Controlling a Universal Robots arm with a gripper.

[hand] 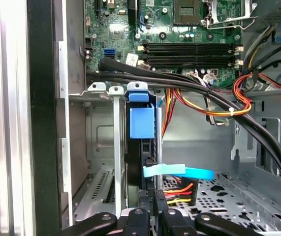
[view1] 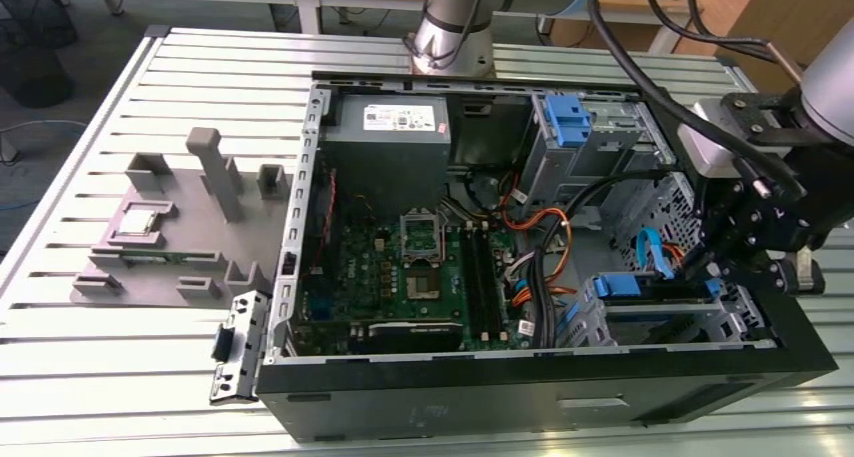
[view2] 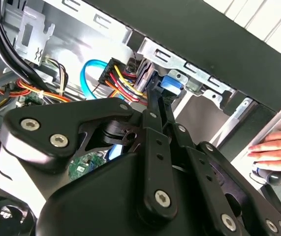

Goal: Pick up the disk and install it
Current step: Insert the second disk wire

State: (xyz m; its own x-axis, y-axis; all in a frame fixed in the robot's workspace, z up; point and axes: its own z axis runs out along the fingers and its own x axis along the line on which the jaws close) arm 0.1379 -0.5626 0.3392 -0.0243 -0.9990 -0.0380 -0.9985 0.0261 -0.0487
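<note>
Gripper [hand: 147, 216] jaws are shut at the disk [hand: 141, 123], which stands edgewise in the drive cage [hand: 98, 147]; rigid, fragile: hold by carrier edges.

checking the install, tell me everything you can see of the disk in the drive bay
The disk, a thin drive framed by a blue plastic carrier bracket, stands on edge in the silver metal drive cage at the front corner of the open black computer case. Its blue tab faces outward, its dark edge running down toward the black claw. A light blue flat cable crosses beside it. In the exterior view the blue tab sits atop the cage.
</note>
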